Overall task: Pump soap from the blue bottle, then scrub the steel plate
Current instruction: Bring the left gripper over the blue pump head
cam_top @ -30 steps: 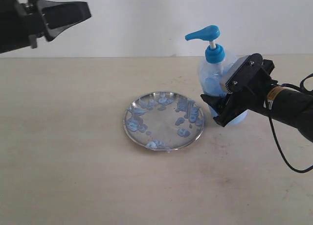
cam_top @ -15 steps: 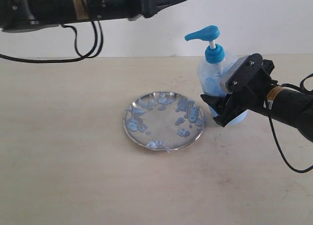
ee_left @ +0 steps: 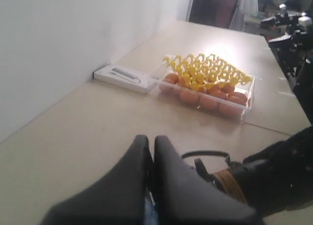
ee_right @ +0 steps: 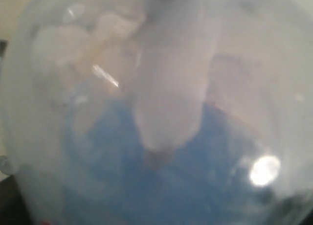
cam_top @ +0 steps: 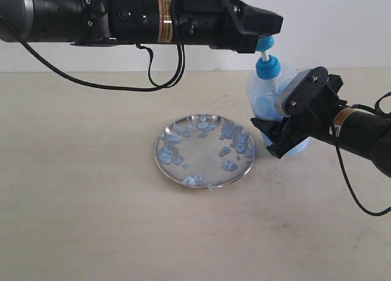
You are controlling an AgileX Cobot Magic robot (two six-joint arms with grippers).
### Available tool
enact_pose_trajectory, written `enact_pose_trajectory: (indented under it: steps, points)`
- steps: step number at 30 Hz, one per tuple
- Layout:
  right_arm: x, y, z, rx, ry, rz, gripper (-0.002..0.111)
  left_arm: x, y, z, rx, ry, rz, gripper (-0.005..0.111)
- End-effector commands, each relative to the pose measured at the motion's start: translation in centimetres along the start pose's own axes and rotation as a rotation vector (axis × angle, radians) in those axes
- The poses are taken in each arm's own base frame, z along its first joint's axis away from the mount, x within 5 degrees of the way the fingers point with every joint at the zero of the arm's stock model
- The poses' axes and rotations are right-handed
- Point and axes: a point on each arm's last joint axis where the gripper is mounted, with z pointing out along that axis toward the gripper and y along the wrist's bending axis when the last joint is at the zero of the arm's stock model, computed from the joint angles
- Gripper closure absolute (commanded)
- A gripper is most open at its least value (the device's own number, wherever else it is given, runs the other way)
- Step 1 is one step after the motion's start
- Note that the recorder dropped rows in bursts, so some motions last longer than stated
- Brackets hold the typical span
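Exterior view: the left gripper (cam_top: 269, 24) has swept in from the left within the last second and now sits right on top of the pump head of the blue bottle (cam_top: 264, 88), covering the spout. The left wrist view shows its two fingers (ee_left: 139, 161) pressed flat against each other with nothing between them, so it comes as a closed wedge to push with, not to grasp.

The right gripper (cam_top: 273, 119) has not moved. Its jaws stand wide around the body of the bottle, one on each flank, bracing it upright. From that wrist the clear plastic fills the whole picture, with the soap (ee_right: 161, 186) a blue mass just in front of the palm.

A short white stretch of pump stem shows between the left fingertips and the blue collar, so the plunger looks unpressed as yet — the push is, I judge, the very next move. The arrival means the pumping step is set up: one hand steadies, the other is in place above.

The steel plate (cam_top: 198, 153) lies just beside the right gripper's fingertips, below and inboard of the left one. It already carries scattered blue blobs — scrubbing has not begun, and no scrubbing tool is in view.
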Motion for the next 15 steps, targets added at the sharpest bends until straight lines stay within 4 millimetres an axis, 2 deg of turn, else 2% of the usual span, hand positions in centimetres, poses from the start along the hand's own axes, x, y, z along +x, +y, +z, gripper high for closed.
enact_pose_trajectory:
  steps: [1, 6, 11, 15]
  points:
    - [1.8, 0.9, -0.1, -0.06, 0.14, -0.009, 0.108, 1.0, 0.2, 0.4, -0.006, 0.069, 0.006, 0.103]
    - [1.8, 0.9, -0.1, -0.06, 0.138, -0.01, 0.108, 0.8, 0.5, 0.5, -0.042, 0.066, 0.009, 0.103]
    - [1.8, 0.9, -0.1, -0.06, 0.138, -0.01, 0.108, -1.3, 1.2, 0.2, -0.108, -0.082, 0.02, 0.103]
    - [1.8, 0.9, -0.1, -0.06, 0.138, -0.01, 0.108, -1.7, 1.7, -0.3, -0.206, -0.043, 0.07, 0.103]
